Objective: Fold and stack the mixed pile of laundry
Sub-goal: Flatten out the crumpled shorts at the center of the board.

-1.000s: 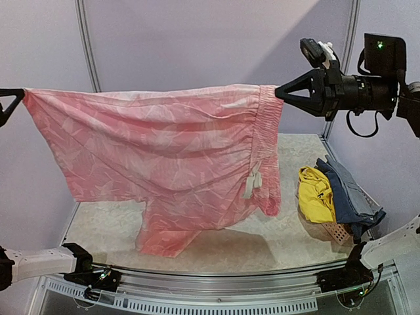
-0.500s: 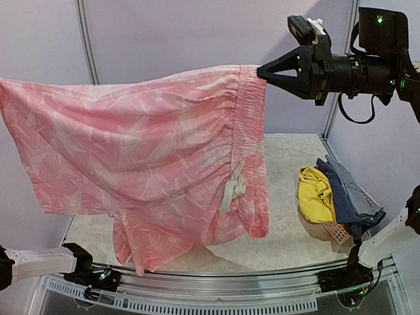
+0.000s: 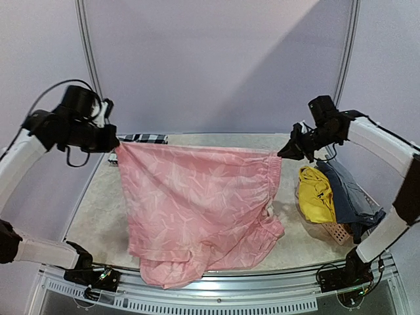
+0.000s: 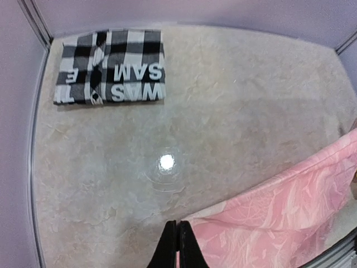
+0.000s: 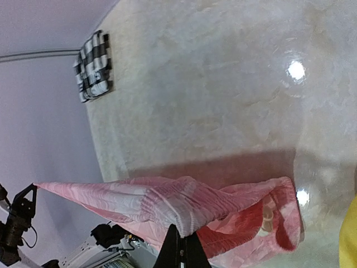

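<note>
Two claws, both pressed tight on cloth. The left claw point(image 3: 115, 146) pinches one upper corner of the pink, leaf-printed thin cloth garment point(image 3: 197, 210). The right claw point(image 3: 283, 153) pinches the opposite corner, at the gathered elastic waistband point(image 5: 184, 209). The top edge is pulled near-straight between them, well above the mottled beige stone-look desk point(image 3: 92, 210). The rest hangs as a sheet, its lower folds bunched at the desk's near edge and apparently resting there.

Reading of the hold: the piece is spread by two corners so it can be laid down smooth for folding. By my judgement it is not yet laid flat or folded.

Materials: the pink cloth is light and crinkled and drapes freely; the waistband is ruched and thicker. It is likely to slump and wrinkle if released unevenly.

Elsewhere: a black-and-white checked shirt with white lettering point(image 4: 110, 67) lies folded into a flat rectangle at the far left corner, probably the start of the stack. A bright yellow crumpled garment point(image 3: 314, 193) and a blue-grey garment point(image 3: 348, 197) are heaped unfolded on a small salmon perforated plastic basket point(image 3: 336, 231) at the right, apart from the pink piece.
</note>
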`<state>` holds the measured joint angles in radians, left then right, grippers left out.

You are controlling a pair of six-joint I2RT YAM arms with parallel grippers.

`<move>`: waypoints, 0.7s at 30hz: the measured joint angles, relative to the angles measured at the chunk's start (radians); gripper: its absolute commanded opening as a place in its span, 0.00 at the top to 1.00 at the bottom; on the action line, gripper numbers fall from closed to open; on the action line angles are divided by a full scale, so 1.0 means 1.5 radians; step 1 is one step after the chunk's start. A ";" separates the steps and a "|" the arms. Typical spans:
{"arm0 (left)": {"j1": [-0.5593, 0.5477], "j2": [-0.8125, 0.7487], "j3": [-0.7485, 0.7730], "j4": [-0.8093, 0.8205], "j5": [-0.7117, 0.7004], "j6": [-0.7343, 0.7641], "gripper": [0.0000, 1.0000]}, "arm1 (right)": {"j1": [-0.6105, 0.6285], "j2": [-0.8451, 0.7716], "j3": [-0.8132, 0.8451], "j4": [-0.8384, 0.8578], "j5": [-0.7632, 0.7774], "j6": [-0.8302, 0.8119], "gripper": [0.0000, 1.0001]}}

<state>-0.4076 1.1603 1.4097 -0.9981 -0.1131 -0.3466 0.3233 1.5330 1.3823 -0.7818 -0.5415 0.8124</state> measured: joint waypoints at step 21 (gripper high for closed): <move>0.082 0.408 0.071 0.223 0.052 0.038 1.00 | -0.038 0.428 0.305 0.001 0.005 -0.092 0.99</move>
<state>-0.2844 1.7721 1.5169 -0.6636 -0.0345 -0.2893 0.2657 2.1750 1.8393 -0.7807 -0.5343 0.6739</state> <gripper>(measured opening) 0.008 0.009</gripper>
